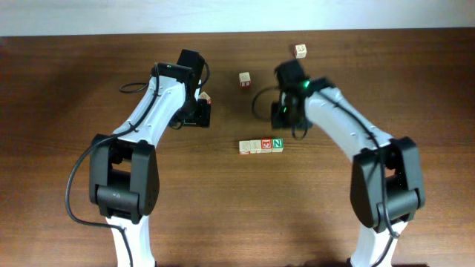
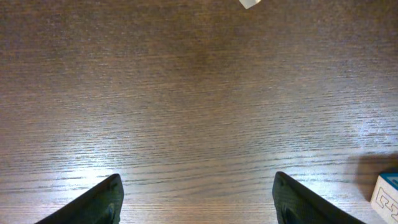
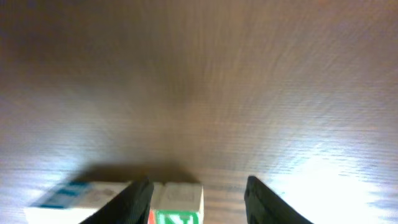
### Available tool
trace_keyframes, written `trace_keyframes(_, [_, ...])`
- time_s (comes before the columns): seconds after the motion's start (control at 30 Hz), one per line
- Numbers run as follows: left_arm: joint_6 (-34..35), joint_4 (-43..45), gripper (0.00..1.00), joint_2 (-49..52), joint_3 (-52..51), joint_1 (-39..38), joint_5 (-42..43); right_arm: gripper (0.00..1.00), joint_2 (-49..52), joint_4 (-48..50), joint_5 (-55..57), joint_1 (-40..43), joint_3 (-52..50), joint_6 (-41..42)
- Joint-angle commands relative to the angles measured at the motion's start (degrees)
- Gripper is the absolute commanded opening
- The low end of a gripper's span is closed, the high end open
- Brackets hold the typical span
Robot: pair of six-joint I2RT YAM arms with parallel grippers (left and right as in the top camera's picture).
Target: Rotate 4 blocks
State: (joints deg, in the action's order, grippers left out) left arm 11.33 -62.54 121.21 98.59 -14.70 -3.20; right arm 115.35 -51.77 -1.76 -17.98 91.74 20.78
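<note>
Overhead blocks: four in a touching row mid-worktop, N block at right-arm end.
Right gripper: jaws apart, empty, just beside N block.
Left gripper: jaws wide apart, empty, over worktop, away from row.

- I read a green "N" on the end block of the row near the tabletop's middle.
- The row's other blocks: a red "E" next to the N; the other two have markings too small for me to read.

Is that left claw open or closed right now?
Open. The left gripper shows its two fingers wide apart in the wrist view, only bare table between them.
</note>
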Motion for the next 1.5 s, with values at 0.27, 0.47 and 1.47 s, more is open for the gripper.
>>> trace_keyframes(0.27, [-3.13, -10.71, 0.71, -3.19, 13.84, -1.22, 2.45, 0.45, -13.57, -26.14, -1.01, 3.41, 24.61, -5.60])
trace_keyframes(0.47, [-3.08, -9.14, 0.72, -10.71, 14.01, -1.29, 10.58, 0.46, -22.73, -34.80, -0.15, 3.50, 24.57, -7.02])
trace_keyframes(1.47, [3.76, 13.09, 0.64, -11.30, -17.86, -5.66, 13.31, 0.51, -22.80, 14.40, -20.90, 13.18, -33.94, -8.31])
